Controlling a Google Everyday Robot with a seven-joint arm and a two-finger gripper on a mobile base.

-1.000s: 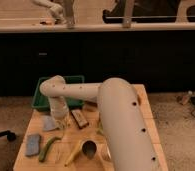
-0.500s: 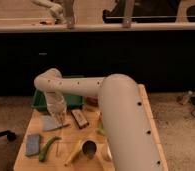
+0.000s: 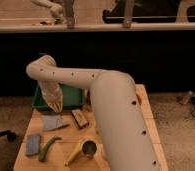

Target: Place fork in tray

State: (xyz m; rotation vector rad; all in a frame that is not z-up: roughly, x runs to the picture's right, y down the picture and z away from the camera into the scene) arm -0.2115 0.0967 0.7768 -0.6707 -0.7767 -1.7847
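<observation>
Gripper (image 3: 56,105) is clenched shut and poised just over the front wall of the green tray (image 3: 73,94), seemingly for a drop inside. The fork cannot be made out; it may be pinched there.

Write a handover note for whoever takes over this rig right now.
The gripper is shut and points down at the front wall of the tray, over its left half.
The tray sits at the far left of the table.
The fork cannot be made out on the table or in the tray. It may be in the gripper, but that cannot be confirmed.
Done: nothing seen placed in the tray yet.
Left: check that the fork is held, bring it over the tray, release.
</observation>
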